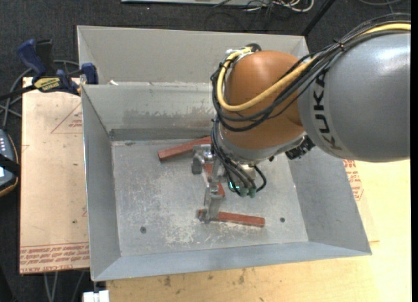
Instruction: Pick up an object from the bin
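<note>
**Current step: approach and descent onto a target.**

The gripper (208,206) hangs below the arm's orange wrist cover (261,95), low over the floor of the bin (98,183). Its tip is at the left end of a flat red-brown bar (240,219) that lies near the front of the floor, slightly right of centre. The tip appears to touch or almost touch that end. The bar lies flat on the floor and is not lifted.

Whether the gripper is open or closed cannot be told from this angle (the wrist and its cables cover the mechanism).

A second red-brown bar (183,151) lies towards the back wall, well apart from the first and to the left of the gripper. A short red-brown patch (213,178) shows just beside the gripper's body. It cannot be told what this patch is.

**Assessment.** No object is secured. The pick is not yet done.

**Next move calls for:**
1. Confirm that the bar's end sits inside the grasp, not beside it.
2. Close firmly. The bar is thin and lies flush on the metal, so it is likely to slip.
3. Lift straight up. A grasp at one end is likely to let the bar swing or tilt.
</note>
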{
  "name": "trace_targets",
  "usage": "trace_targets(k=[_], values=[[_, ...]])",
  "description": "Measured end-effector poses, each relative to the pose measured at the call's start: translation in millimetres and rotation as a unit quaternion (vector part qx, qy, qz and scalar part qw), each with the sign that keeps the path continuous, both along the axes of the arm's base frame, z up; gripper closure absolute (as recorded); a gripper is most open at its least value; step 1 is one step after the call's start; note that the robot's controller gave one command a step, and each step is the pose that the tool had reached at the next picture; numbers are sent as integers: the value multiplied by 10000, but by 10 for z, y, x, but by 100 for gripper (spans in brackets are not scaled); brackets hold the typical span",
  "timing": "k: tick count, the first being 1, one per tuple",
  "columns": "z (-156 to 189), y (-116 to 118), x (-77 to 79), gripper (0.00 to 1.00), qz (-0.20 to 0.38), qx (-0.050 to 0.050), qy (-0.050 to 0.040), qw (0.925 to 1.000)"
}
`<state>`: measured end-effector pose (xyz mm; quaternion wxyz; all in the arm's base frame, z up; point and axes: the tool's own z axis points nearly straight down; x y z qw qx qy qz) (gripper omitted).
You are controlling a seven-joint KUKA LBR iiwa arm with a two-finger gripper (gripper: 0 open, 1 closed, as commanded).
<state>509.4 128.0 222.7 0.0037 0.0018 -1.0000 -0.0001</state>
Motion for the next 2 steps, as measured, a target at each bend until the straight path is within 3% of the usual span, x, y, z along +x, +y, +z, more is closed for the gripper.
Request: trace_targets(k=[1, 2], values=[[-473, -664, -133, 0, 458, -10, -11, 9989], [-1554, -870, 160, 0, 962, 12, -54, 9953]])
